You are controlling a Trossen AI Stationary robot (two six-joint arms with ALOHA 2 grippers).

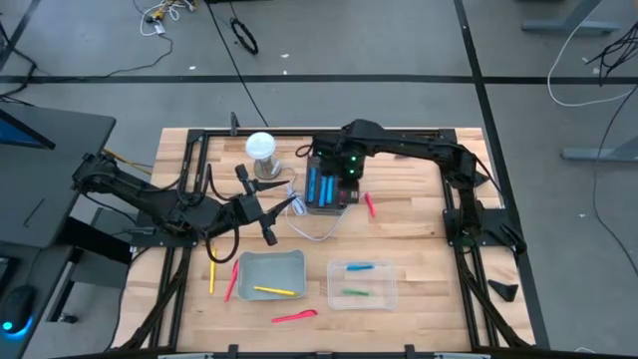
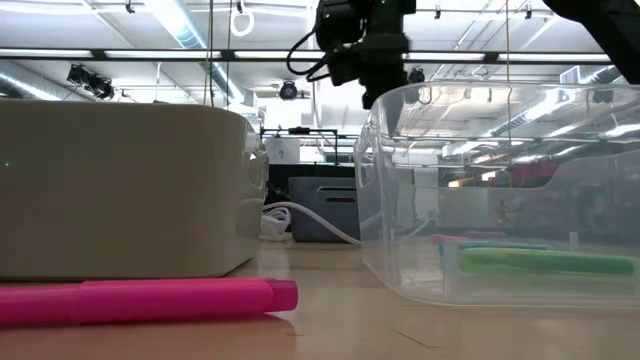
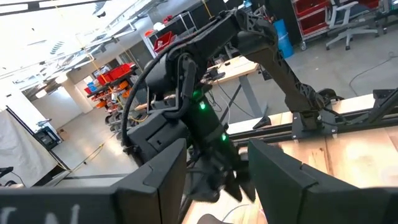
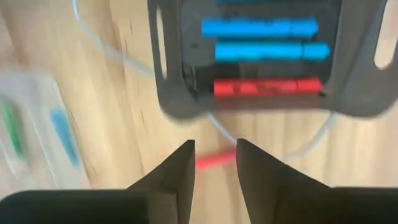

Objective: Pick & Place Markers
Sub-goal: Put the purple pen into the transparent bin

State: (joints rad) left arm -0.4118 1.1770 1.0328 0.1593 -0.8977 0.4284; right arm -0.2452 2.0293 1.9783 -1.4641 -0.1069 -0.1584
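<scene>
Dark against the wooden table (image 1: pixel 419 224), found the right claw (image 1: pixel 349 172) poised over the black rack (image 1: pixel 327 186) near the table's middle. Saw its two fingers (image 4: pixel 177 171) parted by a narrow gap, roughly half open, gripping nothing and touching nothing. Noted, through that gap in the right wrist view, a red marker (image 4: pixel 214 160) lying flat on the wood just beside the rack. Counted in the rack itself three blue markers (image 4: pixel 261 28) side by side and another red one (image 4: pixel 267 87) nearest the claw.

Placed the left claw (image 1: pixel 279 209) high over the table to the left of the rack, pointed toward it, near the white coiled cable (image 1: pixel 317 227). Saw its fingers (image 3: pixel 161 180) standing wide apart in the left wrist view, empty.

Located the remaining markers at the near edge:
- a yellow one (image 1: pixel 274 290) inside the grey tray (image 1: pixel 269 261);
- a blue one (image 1: pixel 357 267) and a green one (image 1: pixel 355 292) inside the clear box (image 1: pixel 389 299), right of the tray;
- a yellow one (image 1: pixel 211 274) and a pink-red one (image 1: pixel 231 280) loose on the wood left of the tray;
- a pink one (image 1: pixel 294 316) loose in front of the tray, seen close up in the low view.
</scene>
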